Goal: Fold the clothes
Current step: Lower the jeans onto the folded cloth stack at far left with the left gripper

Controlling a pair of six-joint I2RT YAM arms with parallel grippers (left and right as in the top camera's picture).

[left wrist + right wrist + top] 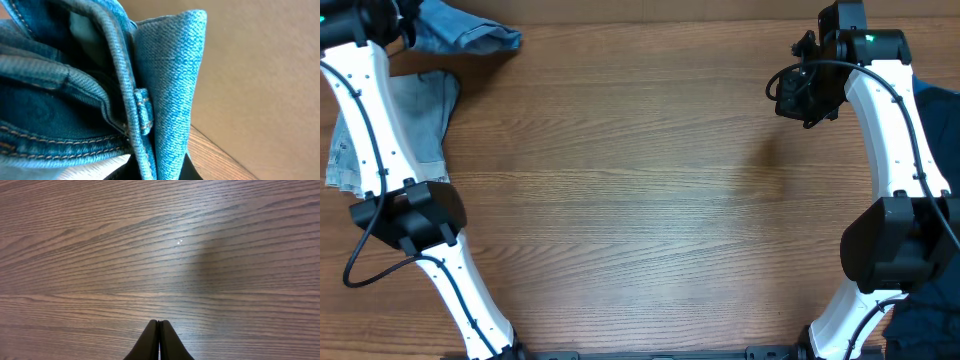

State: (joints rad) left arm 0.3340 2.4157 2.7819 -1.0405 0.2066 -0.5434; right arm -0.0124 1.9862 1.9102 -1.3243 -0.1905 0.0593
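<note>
At 11 o'clock above the wood table (640, 200), jeans (470, 32) hang bunched, waistband apparently pinched by the closed left gripper (408, 32). Paler denim piece (420, 110) at 10. Right gripper (158, 330) at 2, closed, empty. Risk: single-point pinch, so jeans may slip or drag crumpled.

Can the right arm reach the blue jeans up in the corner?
Probably not. The jeans are held up bunched at the far left corner, while the right gripper hangs across the whole table. Nothing blocks the way; it just looks too far.
</note>
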